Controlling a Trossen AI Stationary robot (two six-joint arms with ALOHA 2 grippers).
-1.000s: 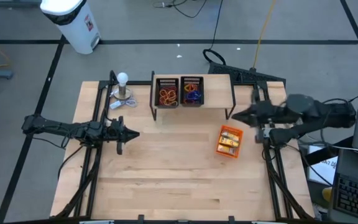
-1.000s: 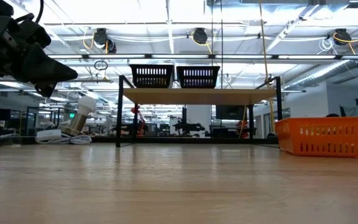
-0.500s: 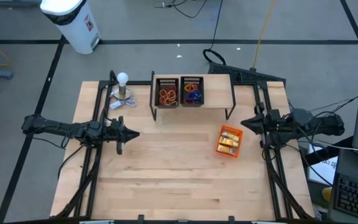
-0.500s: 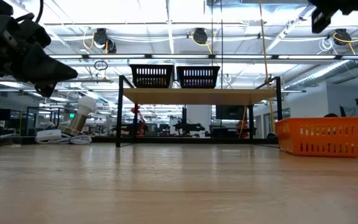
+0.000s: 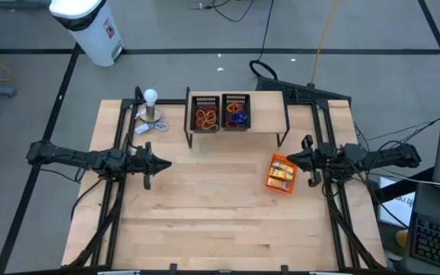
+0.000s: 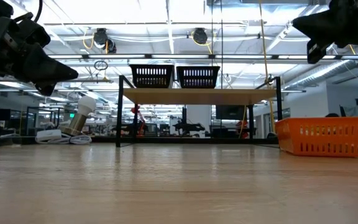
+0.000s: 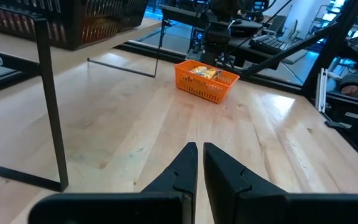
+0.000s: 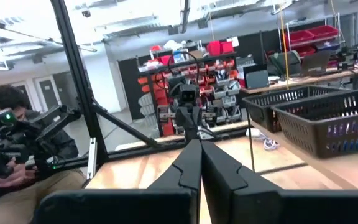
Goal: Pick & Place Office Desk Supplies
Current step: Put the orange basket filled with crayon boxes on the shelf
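High view first: the supplies look already sorted. The rubber bands (image 5: 206,118) lie in the left black mesh bin (image 5: 205,100) on the small raised shelf (image 5: 266,125) at the far side of the counter (image 5: 205,221), the blue and orange rings (image 5: 237,117) lie in the right black mesh bin (image 5: 236,98) beside it, and the yellow packets (image 5: 282,174) sit in the orange bin (image 5: 290,190) down on the counter itself, near my right side. I see nothing loose on the bare wood, so by my judgement little or nothing is left to pick; small items could escape me at this range.

My left pincer (image 5: 167,163) hangs over the counter's left part, well apart from every bin, fingers (image 7: 185,167) almost together with only a thin slit between them and nothing clamped. My right pincer (image 5: 288,157) hovers just beside the orange bin, fingers pressed together and empty. A white bulb-shaped object (image 5: 151,97) stands at the far left corner, untouched. My left arm looks at rest, as at a finish or before a fresh round; my right arm is moving.
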